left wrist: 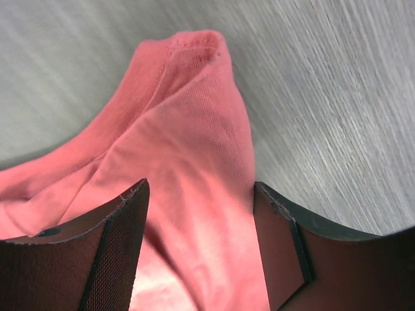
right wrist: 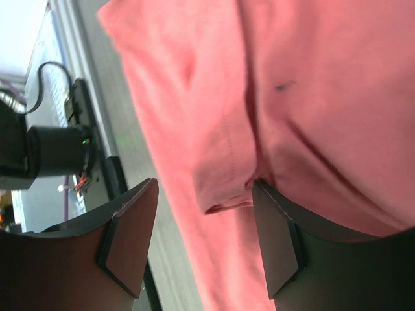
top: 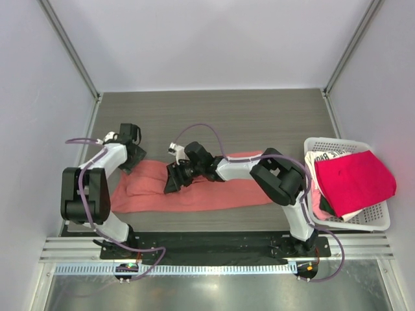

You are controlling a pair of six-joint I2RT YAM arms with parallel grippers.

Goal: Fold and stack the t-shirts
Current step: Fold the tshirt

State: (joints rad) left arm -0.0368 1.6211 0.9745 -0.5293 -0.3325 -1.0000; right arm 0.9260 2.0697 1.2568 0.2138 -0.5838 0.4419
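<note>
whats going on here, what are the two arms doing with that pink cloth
Both arms are working on the salmon t-shirt, which lies stretched out and rumpled on the table just beyond their bases. The left gripper is at the shirt's left end and the right gripper is near its middle. Each has open jaws with cloth between them, not clamped. The crimson-pink t-shirt and the white lettered t-shirt sit in the white basket at the right, the crimson-pink one on top.
</note>
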